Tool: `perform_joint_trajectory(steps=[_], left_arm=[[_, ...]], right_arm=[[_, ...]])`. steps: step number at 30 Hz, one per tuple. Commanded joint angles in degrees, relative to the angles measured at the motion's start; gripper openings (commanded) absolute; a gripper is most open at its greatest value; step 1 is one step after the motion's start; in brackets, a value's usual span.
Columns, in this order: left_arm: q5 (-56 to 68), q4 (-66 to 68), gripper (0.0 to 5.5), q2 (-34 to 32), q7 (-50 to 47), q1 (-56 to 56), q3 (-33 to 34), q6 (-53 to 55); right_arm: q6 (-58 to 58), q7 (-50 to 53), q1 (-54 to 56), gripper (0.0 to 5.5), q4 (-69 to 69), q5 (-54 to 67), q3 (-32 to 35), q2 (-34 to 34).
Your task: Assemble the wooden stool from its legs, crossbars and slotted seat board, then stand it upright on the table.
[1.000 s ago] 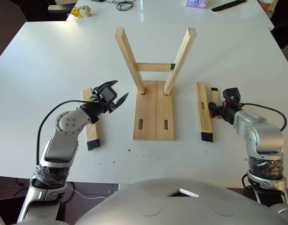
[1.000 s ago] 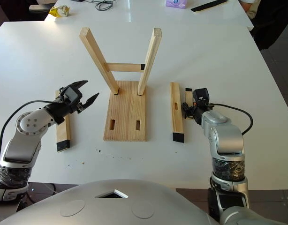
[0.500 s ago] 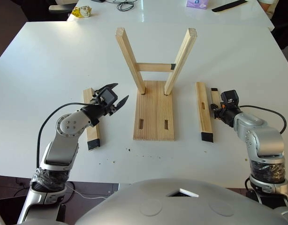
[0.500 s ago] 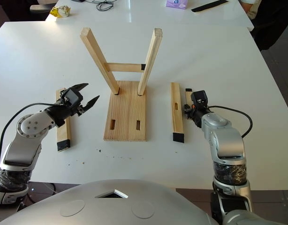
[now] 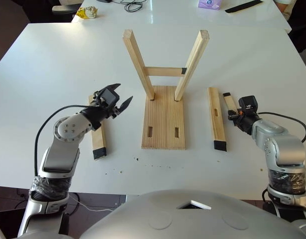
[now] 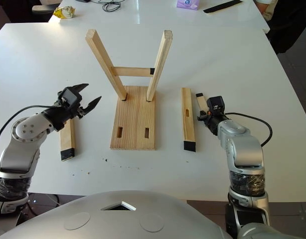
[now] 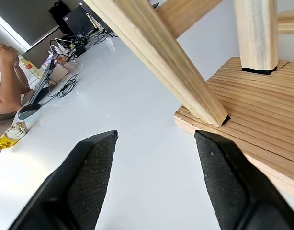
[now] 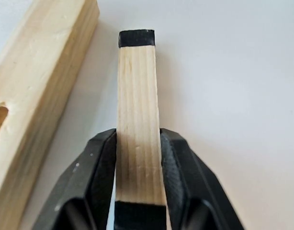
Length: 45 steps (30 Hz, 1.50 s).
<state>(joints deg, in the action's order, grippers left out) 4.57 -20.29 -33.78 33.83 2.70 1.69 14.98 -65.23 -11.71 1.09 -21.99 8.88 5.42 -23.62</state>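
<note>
While the left tool (image 5: 123,92) gapes empty, the right tool (image 8: 137,138) clamps a half-hidden crossbar (image 8: 136,81).

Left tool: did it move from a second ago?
Yes. The left tool slid a little to the robot's left, away from the seat board.

Both head views look forward and down on the table (image 5: 53,64) from above the arms. They share nearly the whole scene, with the board (image 5: 163,119) in the middle. The left wrist view looks low along the table between the fingers of the left gripper (image 7: 156,135), very near the board. The right wrist view looks along the right gripper (image 8: 137,135), very near the crossbar (image 8: 136,91) in its grip.
</note>
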Motion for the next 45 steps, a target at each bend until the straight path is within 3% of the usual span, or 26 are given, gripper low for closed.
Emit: perform_joint_trajectory(steps=[1, 6, 10, 13, 16, 23, 32, 45], left_arm=[[6.71, -1.89, 3.01, -2.02, 3.55, -2.28, 4.48, 4.08], [27.64, -6.60, 3.01, -4.02, 11.72, -1.77, 13.67, 14.43], [40.09, -6.72, 3.01, -6.44, 15.14, -3.46, 19.32, 20.75], [48.37, -7.03, 3.01, -6.82, 14.38, -9.09, 19.76, 24.80], [54.42, -6.79, 3.01, -5.43, 13.12, -15.44, 16.58, 27.84], [56.68, -4.78, 3.01, -1.02, 12.79, -22.93, 6.23, 31.23], [62.52, -1.89, 3.01, 2.32, 12.80, -26.97, 4.15, 35.26], [63.33, -4.61, 3.01, 3.34, 15.85, -27.31, 2.44, 34.92]], right_arm=[[1.85, -4.90, 4.60, 1.31, 1.64, 3.65, 6.08, -3.39], [-3.49, -18.66, 14.81, 1.31, 0.33, 26.44, 25.47, -3.89], [-8.71, -28.24, 16.46, 1.31, -1.09, 41.96, 32.76, -10.02], [-10.84, -31.64, 17.62, 1.31, -2.07, 51.61, 35.31, -13.07], [-10.67, -33.37, 19.13, 1.31, -3.91, 59.61, 33.12, -14.85], [-7.14, -34.56, 23.80, 1.31, -3.85, 64.32, 18.98, -14.54], [-2.02, -35.59, 22.77, 1.31, -4.74, 63.87, 10.93, -14.54], [2.36, -34.35, 20.99, 1.31, -6.01, 64.06, 4.88, -13.50]])
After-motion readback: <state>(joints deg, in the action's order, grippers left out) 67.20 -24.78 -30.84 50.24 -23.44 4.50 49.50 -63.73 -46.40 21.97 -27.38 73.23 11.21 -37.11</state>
